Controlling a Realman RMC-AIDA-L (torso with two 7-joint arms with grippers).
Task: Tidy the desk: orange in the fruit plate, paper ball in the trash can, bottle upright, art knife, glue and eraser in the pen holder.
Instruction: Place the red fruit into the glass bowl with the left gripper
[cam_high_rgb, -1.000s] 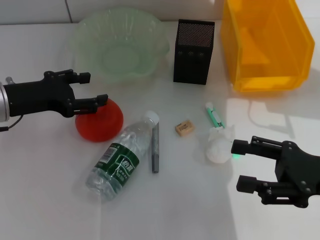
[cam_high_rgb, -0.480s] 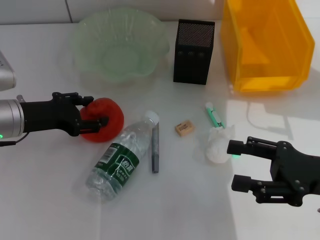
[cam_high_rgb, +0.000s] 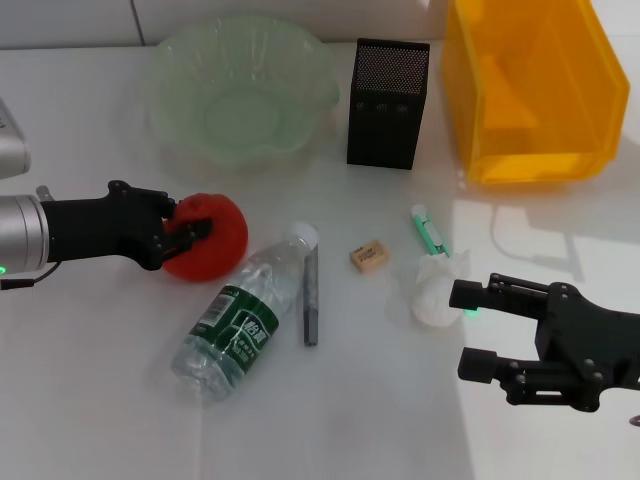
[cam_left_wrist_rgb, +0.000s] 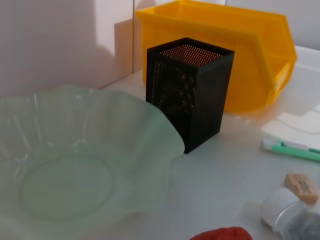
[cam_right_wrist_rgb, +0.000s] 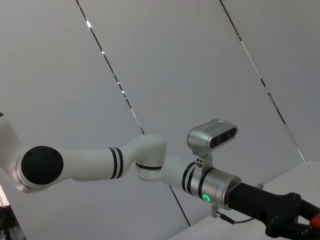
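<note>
The orange (cam_high_rgb: 215, 240) sits on the table below the pale green fruit plate (cam_high_rgb: 240, 95). My left gripper (cam_high_rgb: 185, 220) is shut on its left side. The white paper ball (cam_high_rgb: 435, 292) lies right of centre, and my right gripper (cam_high_rgb: 466, 330) stands open just beside it, well above the table. The bottle (cam_high_rgb: 235, 325) lies on its side. Next to it is the grey art knife (cam_high_rgb: 310, 295). The eraser (cam_high_rgb: 368, 257) and the green glue (cam_high_rgb: 430, 230) lie in front of the black mesh pen holder (cam_high_rgb: 388, 103). The yellow trash can (cam_high_rgb: 530, 90) stands at the back right.
The left wrist view looks over the fruit plate (cam_left_wrist_rgb: 65, 165) toward the pen holder (cam_left_wrist_rgb: 190, 90), the trash can (cam_left_wrist_rgb: 225, 45), the glue (cam_left_wrist_rgb: 295, 149) and the eraser (cam_left_wrist_rgb: 301, 186). The right wrist view shows only the left arm (cam_right_wrist_rgb: 150, 165) against a wall.
My left gripper came down from above the orange and its fingers closed on the fruit. The right gripper crept slightly left toward the paper ball, still open.
</note>
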